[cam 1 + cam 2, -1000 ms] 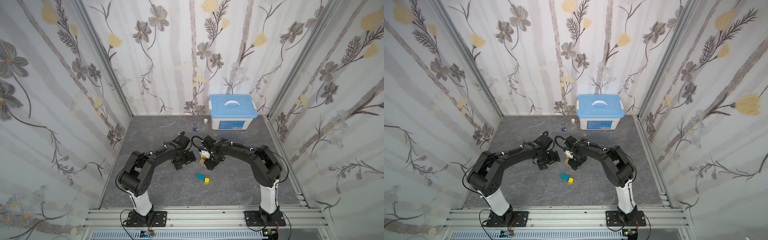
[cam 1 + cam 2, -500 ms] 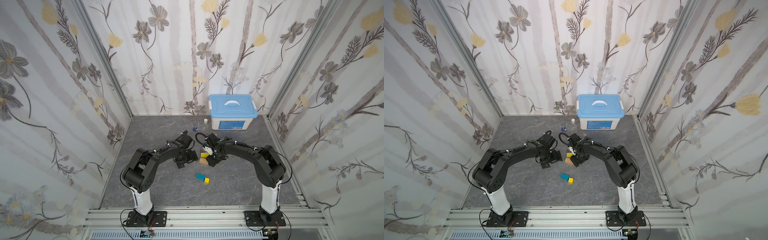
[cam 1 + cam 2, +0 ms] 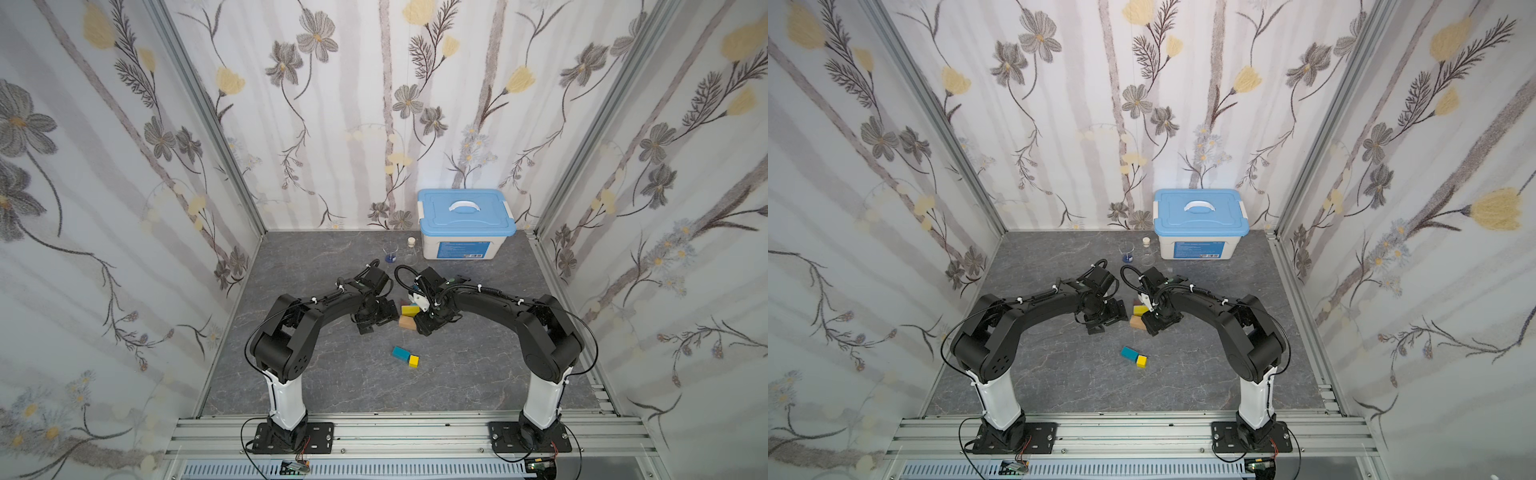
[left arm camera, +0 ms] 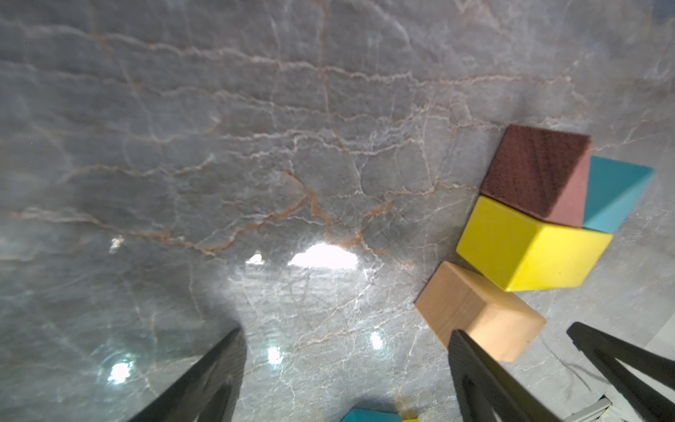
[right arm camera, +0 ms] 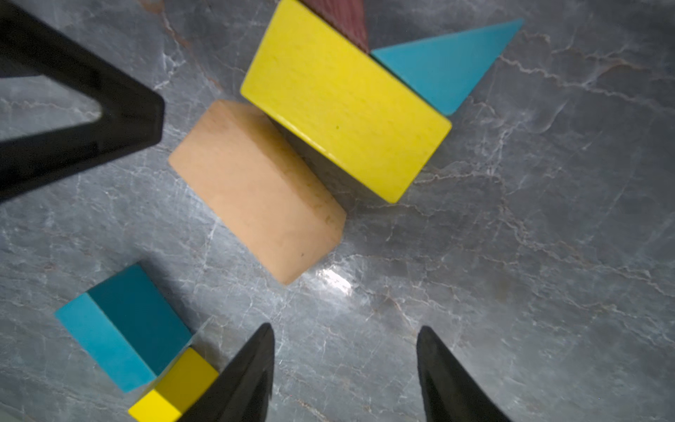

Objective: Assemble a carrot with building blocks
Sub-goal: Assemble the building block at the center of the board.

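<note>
In the middle of the floor the maroon wedge (image 4: 533, 171) and teal wedge (image 5: 445, 62) sit against the yellow brick (image 5: 343, 98). The tan brick (image 5: 255, 190) lies beside that brick, shifted a little sideways. The teal brick (image 3: 401, 353) and yellow cube (image 3: 413, 360) lie together nearer the front. My left gripper (image 4: 347, 350) is open and empty just left of the tan brick (image 3: 407, 323). On that brick's right side my right gripper (image 5: 345, 336) is low over bare floor, open and empty.
A blue-lidded white box (image 3: 465, 228) stands at the back wall. A small beaker (image 3: 390, 253) and a stoppered flask (image 3: 411, 249) stand just left of it. The patterned walls close in three sides, and the arm bases sit on a rail (image 3: 395, 428) at the front.
My right gripper has drawn slightly to the right, uncovering the yellow brick. The left arm has shifted and its gripper has edged toward the blocks. The tan brick has turned a little; the teal brick and yellow cube lie as before.
</note>
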`<state>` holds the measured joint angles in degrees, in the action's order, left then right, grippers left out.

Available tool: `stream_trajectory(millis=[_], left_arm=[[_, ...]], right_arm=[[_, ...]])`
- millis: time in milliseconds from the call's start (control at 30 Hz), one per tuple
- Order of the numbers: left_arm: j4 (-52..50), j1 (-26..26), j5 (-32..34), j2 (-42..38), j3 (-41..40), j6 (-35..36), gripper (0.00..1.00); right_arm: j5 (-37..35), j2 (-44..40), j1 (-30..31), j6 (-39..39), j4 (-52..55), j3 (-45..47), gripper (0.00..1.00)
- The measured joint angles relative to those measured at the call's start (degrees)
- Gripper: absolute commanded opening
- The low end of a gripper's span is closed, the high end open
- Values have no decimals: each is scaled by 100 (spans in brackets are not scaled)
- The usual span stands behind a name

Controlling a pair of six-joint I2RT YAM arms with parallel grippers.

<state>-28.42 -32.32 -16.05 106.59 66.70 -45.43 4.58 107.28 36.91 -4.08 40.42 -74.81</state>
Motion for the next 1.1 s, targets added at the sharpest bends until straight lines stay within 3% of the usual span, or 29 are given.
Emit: stream_trajectory(millis=[167, 1100], left_arm=[[31, -7, 37, 9, -7, -2, 90], [-57, -11, -15, 131, 79, 17, 92]], right_arm=[[50, 9, 190, -90, -57, 11, 61], [-675, 177, -42, -734, -772, 271, 62]])
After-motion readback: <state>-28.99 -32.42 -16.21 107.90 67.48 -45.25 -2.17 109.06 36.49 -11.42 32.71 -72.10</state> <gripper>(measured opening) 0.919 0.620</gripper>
